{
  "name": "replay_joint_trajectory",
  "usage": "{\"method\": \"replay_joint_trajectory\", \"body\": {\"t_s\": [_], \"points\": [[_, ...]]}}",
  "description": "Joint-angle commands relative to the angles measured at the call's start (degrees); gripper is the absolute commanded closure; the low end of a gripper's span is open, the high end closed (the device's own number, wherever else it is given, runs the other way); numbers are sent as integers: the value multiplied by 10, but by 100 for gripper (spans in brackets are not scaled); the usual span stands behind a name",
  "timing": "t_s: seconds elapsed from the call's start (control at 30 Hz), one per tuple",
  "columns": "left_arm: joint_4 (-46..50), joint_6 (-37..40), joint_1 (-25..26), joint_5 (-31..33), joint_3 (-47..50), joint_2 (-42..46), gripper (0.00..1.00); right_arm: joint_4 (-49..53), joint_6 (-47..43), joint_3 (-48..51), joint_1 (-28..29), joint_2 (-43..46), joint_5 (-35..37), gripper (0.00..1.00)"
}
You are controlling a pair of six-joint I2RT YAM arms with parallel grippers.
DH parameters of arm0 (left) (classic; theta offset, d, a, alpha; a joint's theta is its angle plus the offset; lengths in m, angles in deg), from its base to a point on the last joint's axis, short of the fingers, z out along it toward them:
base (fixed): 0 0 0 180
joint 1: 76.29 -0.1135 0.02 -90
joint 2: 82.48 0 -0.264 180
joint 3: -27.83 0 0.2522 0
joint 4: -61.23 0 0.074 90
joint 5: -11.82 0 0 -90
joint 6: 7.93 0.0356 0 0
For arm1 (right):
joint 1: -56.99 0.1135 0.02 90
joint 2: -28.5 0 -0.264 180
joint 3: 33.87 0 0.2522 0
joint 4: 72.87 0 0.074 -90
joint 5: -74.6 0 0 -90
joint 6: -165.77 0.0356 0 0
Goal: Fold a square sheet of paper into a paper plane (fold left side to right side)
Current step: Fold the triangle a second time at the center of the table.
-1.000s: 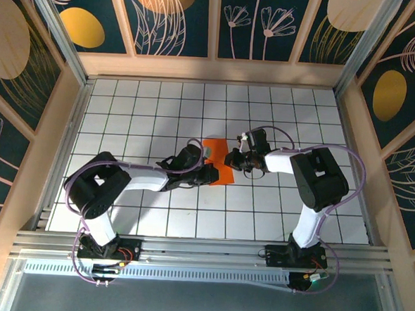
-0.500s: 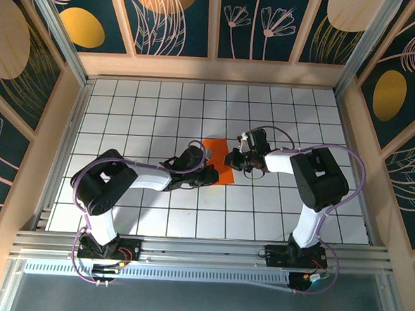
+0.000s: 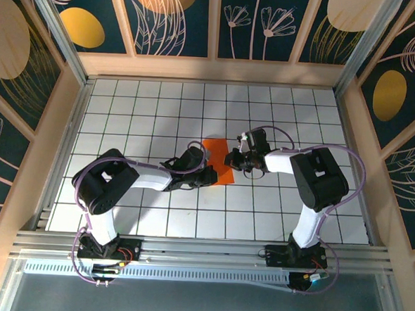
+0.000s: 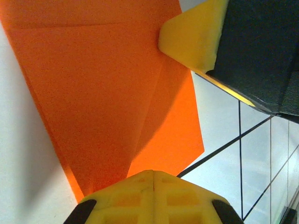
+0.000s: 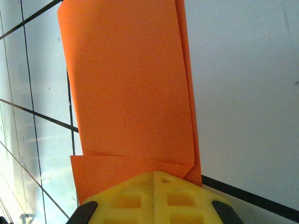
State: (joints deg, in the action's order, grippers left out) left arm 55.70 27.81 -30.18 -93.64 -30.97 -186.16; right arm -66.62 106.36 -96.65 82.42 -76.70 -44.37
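Near the middle of the top view, on the white gridded desk [image 3: 125, 115], you have the orange sheet of paper [image 3: 216, 156] lying flat, already folded narrower than a square. Your left pincer [image 3: 208, 174] reaches in from the left and sits at the sheet's lower left edge. Your right pincer [image 3: 233, 159] reaches in from the right and sits at its right edge, so the two face each other closely across the paper. Both pincers have their jaws closed together. From the left wrist camera, the yellow fingertips [image 4: 153, 191] meet along a seam at the bottom centre of the frame, over the narrow end of the sheet, which widens toward the top. A diagonal crease runs up from there, and a faint horizontal crease crosses near the top edge. At the upper right of that frame, the right pincer's yellow fingertip [image 4: 191, 35] sits at the paper's edge. From the right wrist camera, the closed yellow fingertips [image 5: 154, 191] sit at the bottom centre over the sheet's near end. There a lower layer peeks out at the lower left beneath a long upper layer running to the top of the frame. Whether either pincer actually presses on the paper, you cannot tell from these views.
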Motion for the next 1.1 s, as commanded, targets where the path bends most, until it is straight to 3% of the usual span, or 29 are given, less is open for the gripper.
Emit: {"method": "replay_joint_trajectory", "body": {"t_s": [0.0, 1.07], "points": [[13, 9, 3, 12, -5, -9, 100, 47, -9, 13, 4, -13, 34, 100], [30, 9, 2, 28, 6, -10, 100, 55, -12, 5, 5, -11, 36, 100]]}}
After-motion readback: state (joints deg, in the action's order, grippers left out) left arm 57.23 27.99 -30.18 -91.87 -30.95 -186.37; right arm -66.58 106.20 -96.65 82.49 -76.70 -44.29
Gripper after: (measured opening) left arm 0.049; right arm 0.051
